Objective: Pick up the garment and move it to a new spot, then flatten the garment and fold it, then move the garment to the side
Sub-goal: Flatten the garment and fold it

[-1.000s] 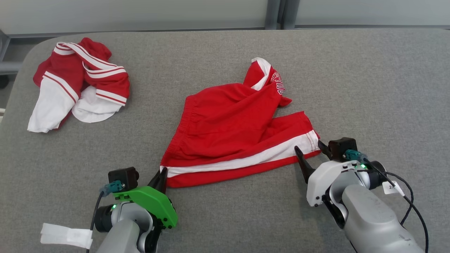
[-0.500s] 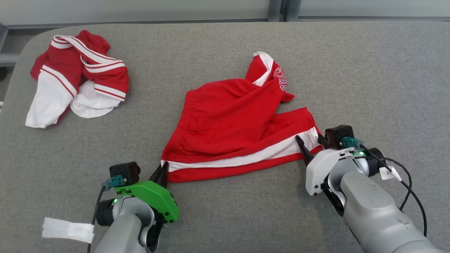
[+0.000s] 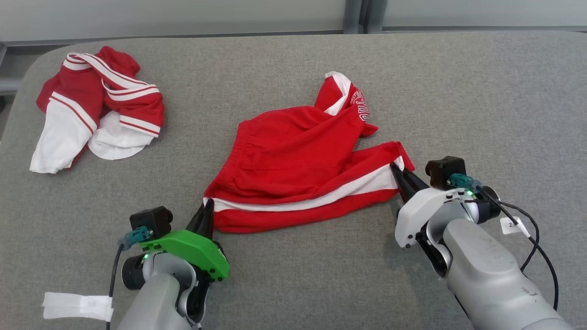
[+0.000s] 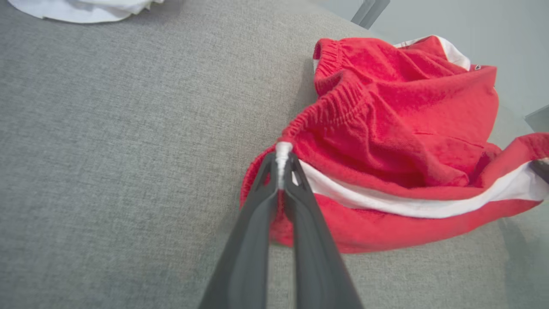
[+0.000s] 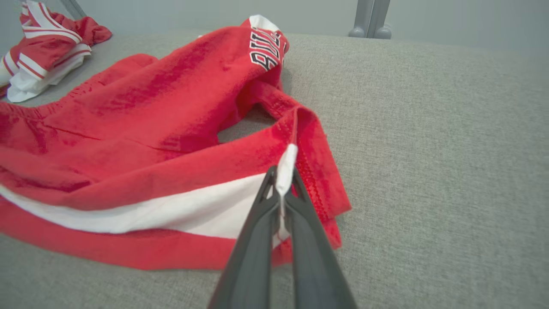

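The garment (image 3: 298, 160), red shorts with a white side stripe, lies rumpled on the grey table (image 3: 293, 284) near the middle. My left gripper (image 3: 207, 204) is shut on the garment's waistband corner at the white stripe's end; the left wrist view shows the garment (image 4: 399, 141) pinched at that gripper (image 4: 283, 159). My right gripper (image 3: 398, 170) is shut on the leg-hem end of the white stripe; the right wrist view shows the garment (image 5: 141, 120) clamped at that gripper (image 5: 284, 176). One leg is folded up at the back with white lettering.
A second red and white garment (image 3: 96, 107) lies bunched at the table's far left, also seen as a bundle (image 5: 40, 43) in the right wrist view. A white tag (image 3: 78, 306) hangs off my left arm. Bare grey surface lies to the right and front.
My right gripper moved forward onto the leg hem and went from open to shut on it. The left gripper stayed shut on the waistband corner. The head camera shifted slightly.
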### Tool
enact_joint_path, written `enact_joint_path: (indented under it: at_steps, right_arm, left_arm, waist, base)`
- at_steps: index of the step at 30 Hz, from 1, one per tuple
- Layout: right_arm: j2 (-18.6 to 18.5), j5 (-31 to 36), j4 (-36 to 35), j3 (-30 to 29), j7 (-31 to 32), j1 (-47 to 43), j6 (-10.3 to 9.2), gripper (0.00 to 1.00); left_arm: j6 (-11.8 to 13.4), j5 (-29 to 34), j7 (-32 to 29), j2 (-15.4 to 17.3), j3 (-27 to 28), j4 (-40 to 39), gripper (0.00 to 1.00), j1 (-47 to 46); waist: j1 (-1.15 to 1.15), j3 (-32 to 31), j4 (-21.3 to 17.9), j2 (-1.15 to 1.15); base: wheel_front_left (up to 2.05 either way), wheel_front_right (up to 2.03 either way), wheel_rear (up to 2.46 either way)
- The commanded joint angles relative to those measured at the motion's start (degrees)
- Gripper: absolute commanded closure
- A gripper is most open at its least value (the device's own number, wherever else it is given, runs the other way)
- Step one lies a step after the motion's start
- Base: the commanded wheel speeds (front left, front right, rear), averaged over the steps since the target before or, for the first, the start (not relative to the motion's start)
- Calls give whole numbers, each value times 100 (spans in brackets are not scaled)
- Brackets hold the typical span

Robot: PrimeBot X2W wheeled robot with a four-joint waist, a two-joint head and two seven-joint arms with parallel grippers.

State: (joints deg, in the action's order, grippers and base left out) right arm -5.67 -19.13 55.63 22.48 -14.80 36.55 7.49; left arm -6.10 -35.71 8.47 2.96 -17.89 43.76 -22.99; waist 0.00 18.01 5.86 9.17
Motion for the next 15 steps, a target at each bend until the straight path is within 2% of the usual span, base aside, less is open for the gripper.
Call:
enact_joint_path:
  at_steps: [1, 12, 15]
  right_arm:
    - [-58, -133, -263, -17, -40, -156, 0, 100]
    - [-531, -1121, -1621, 265, 8, -534, 0, 100]
    - [-769, -1438, -2153, 349, 146, -640, 0, 100]
  left_arm:
    - [-38, -115, 113, 22, 76, -129, 100, 51]
    - [-119, -607, 378, 154, 295, -1347, 100, 338]
    - [-128, -730, 342, 223, 330, -1879, 100, 485]
  waist:
    - [0, -93, -92, 0]
    - [0, -561, -364, 0]
    - [0, -758, -440, 0]
  base:
    - [0, 0, 0]
    - [0, 0, 0]
    - [0, 0, 0]
